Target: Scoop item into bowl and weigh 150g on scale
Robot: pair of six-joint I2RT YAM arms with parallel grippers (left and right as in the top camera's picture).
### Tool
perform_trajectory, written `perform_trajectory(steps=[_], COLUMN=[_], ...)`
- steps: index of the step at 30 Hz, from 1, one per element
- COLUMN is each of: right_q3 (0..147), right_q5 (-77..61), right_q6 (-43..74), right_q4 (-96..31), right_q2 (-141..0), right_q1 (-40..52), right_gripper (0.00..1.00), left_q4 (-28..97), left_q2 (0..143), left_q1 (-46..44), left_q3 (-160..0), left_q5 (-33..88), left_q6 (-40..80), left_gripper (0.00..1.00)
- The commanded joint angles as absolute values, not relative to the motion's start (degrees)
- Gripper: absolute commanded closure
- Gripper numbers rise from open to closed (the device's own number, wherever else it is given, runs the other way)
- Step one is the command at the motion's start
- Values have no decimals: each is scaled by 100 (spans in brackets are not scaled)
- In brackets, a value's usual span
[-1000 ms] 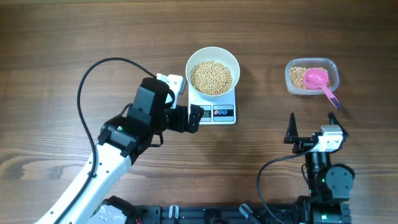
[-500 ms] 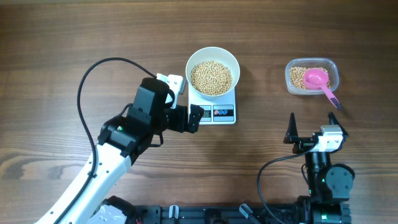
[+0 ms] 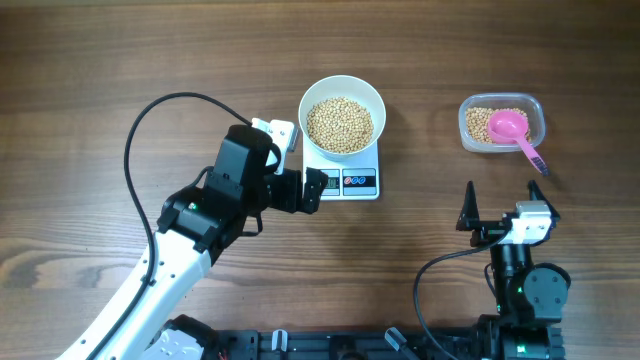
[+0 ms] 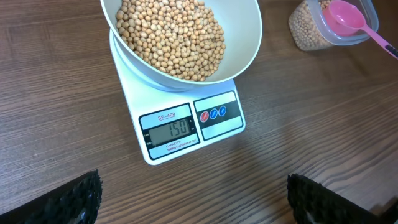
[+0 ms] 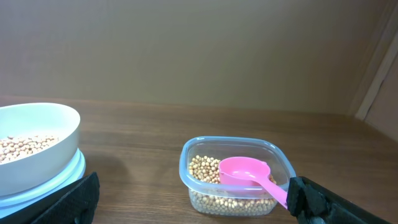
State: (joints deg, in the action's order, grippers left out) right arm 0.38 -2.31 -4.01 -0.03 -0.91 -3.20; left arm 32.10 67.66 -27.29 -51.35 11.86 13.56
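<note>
Dark wooden tabletop (image 3: pixel 100 60): round white bowl (image 3: pixel 342 92) of tan beans (image 3: pixel 339 124) sits on the white digital scale (image 4: pixel 186 127), display reading 150. Looks finished. Left end effector (image 4: pixel 193 199) and right end effector (image 5: pixel 186 199) gape wide, empty.

The small white square digital kitchen scale (image 4: pixel 180 118) shows "150" on its grey LCD display (image 4: pixel 169 130). Just above the display, at 12 o'clock from it, a small label reads "SF-400". The smaller print beneath is too fine to read.
</note>
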Motion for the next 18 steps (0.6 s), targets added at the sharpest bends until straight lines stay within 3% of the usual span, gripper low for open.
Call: perform_trajectory(steps=[1, 9, 18], right_q3=[30, 30, 30], right_q5=[-259, -259, -259], right_q6=[-447, -449, -447], right_q4=[1, 1, 1], right_q2=[-21, -21, -21], right_q1=[-340, -340, -340], right_gripper=[0, 0, 0], left_q4=[3192, 3251, 4088], left_q2=[6707, 6403, 4615], left_q1=[-2759, -2759, -2698], left_q3=[-5133, -5131, -4840], left_q5=[1129, 1118, 143], left_q6=[1240, 1238, 1194], left_gripper=[0, 0, 0])
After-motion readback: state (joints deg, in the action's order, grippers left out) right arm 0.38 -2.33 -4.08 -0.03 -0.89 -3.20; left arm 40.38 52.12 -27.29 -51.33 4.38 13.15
